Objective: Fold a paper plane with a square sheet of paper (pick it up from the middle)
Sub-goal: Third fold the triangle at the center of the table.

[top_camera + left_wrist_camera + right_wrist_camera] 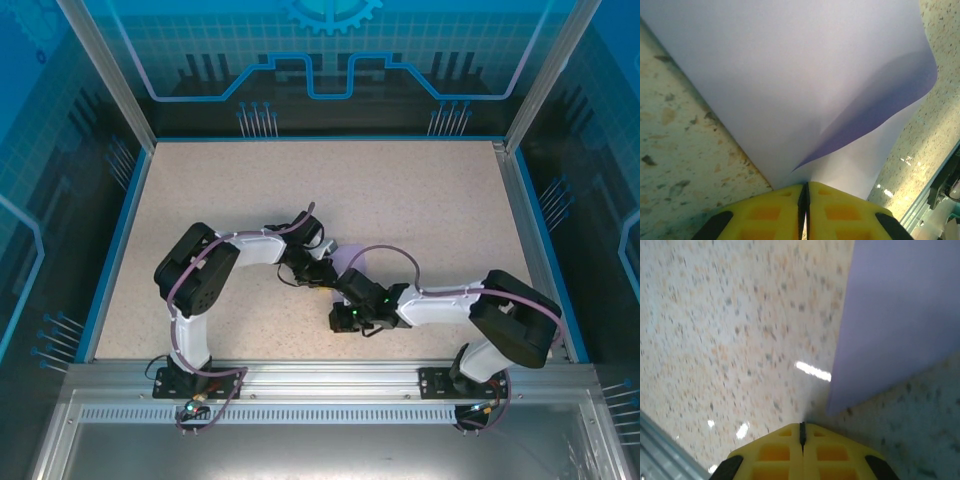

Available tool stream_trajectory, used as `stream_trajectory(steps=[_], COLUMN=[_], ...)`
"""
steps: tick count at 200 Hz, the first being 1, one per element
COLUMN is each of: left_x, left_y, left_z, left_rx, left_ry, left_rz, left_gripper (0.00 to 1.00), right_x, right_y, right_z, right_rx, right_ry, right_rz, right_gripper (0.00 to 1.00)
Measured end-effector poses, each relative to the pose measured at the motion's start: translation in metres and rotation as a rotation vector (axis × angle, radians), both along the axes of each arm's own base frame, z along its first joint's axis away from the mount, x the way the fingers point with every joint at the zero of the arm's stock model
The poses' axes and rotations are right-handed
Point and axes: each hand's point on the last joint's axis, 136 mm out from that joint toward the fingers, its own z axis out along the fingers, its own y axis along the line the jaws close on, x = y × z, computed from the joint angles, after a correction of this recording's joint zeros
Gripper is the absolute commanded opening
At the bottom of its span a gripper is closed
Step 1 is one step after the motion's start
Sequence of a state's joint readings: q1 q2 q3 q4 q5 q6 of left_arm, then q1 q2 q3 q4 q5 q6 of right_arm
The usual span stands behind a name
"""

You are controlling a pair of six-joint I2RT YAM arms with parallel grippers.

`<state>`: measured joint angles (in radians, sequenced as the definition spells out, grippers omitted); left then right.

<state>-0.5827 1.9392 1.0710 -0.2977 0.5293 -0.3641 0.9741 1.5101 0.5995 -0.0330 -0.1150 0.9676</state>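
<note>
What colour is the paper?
The paper is plain lavender-purple, no pattern; the left wrist view shows it best.

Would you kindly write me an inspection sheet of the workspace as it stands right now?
Surface: speckled beige table, flat, with a few glare spots.
Job's things: square sheet of paper, lavender, at the table's middle, one part curled over; no plane shape yet.
Clutter: nothing seen.
Grippers: left gripper, jaws part open at the sheet's edge; right gripper, jaws shut on nothing, just short of a corner of the sheet.
Cables: purple cables loop along both arms.
Surroundings: blue-lit panel walls around the table; metal rail at the near edge.
</note>
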Motion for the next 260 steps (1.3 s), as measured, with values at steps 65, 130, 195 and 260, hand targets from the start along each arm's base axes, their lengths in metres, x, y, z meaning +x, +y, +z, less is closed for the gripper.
stream_trajectory(steps=[65,130,195,260], left_x=[0.000,0.000,0.000,0.001], left_y=[0.000,0.000,0.000,0.000], left_z=[0.000,0.001,0.001,0.001], left_rx=[-0.001,0.001,0.002,0.005], left_ry=[-0.003,0.000,0.001,0.004], left_rz=[-0.004,-0.004,-0.004,-0.004], left_gripper=[0.12,0.12,0.13,0.13], right_x=[0.065,0.091,0.100,0.100], right_y=[-0.043,-0.047,-0.041,-0.053], right_z=[0.031,0.021,0.011,-0.001], right_rx=[0.111,0.117,0.105,0.032], right_ry=[-0.044,-0.026,-0.010,0.004], right_rz=[-0.228,-0.248,-0.236,-0.264], right_gripper=[0.05,0.05,0.05,0.05])
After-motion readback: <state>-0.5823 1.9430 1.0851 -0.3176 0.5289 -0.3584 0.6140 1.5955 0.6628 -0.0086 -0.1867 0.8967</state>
